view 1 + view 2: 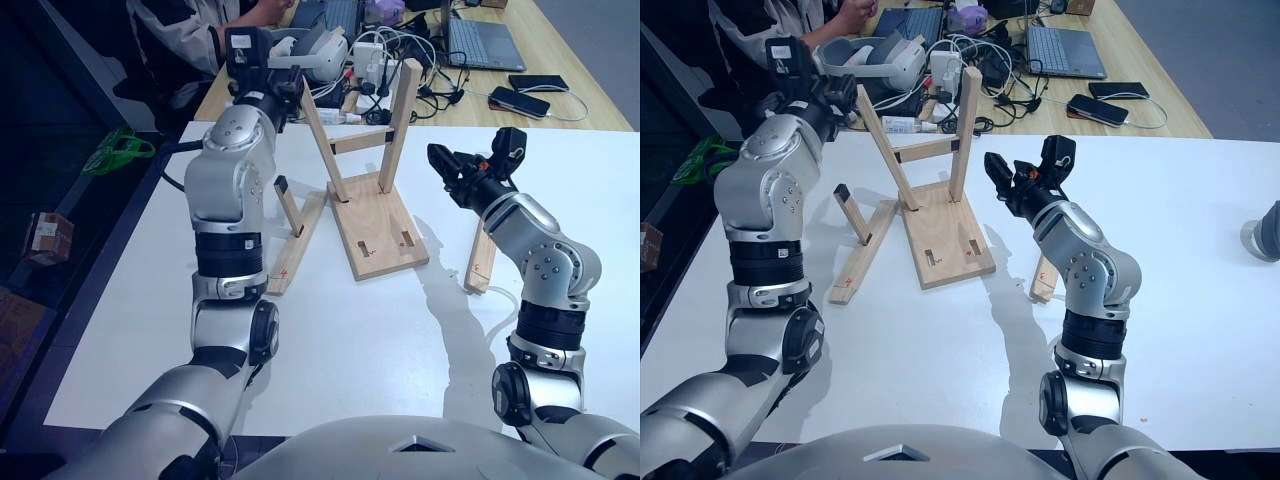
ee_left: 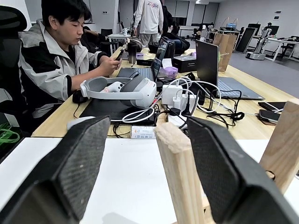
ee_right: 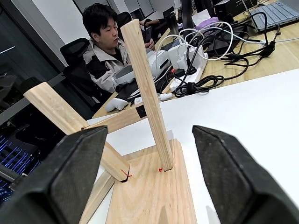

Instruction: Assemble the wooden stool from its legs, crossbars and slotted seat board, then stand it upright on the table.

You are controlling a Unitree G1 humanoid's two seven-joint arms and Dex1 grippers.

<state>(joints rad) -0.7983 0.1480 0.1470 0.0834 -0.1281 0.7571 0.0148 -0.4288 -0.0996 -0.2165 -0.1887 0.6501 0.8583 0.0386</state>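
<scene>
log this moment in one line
stage: two legs upright on seat board | left gripper: open around leg top | right gripper: open, right of legs | loose: leg with crossbar, single leg

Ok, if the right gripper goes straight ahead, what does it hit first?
Likely the nearer upright leg in the seat board, framed between the right gripper's open fingers; depth is unclear.
</scene>
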